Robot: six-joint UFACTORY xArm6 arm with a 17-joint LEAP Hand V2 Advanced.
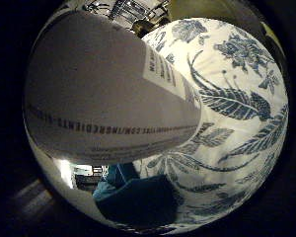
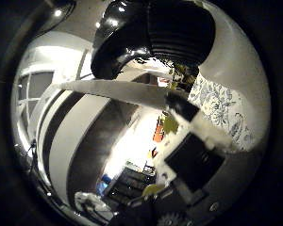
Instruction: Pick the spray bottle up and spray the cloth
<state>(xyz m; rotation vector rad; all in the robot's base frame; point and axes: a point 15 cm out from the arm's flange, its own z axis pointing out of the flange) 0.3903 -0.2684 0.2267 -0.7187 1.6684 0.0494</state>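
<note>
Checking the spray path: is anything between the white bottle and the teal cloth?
Nothing visible. The white cylindrical spray bottle sits close against the palm, above the floral tablecloth; the folded teal cloth lies there uncovered.

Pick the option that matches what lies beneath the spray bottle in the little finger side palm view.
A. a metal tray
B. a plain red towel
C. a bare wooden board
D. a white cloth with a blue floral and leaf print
D: behind the spray bottle, which fills much of the view, a white floral cloth printed with blue leaves and flowers spreads out.
</note>
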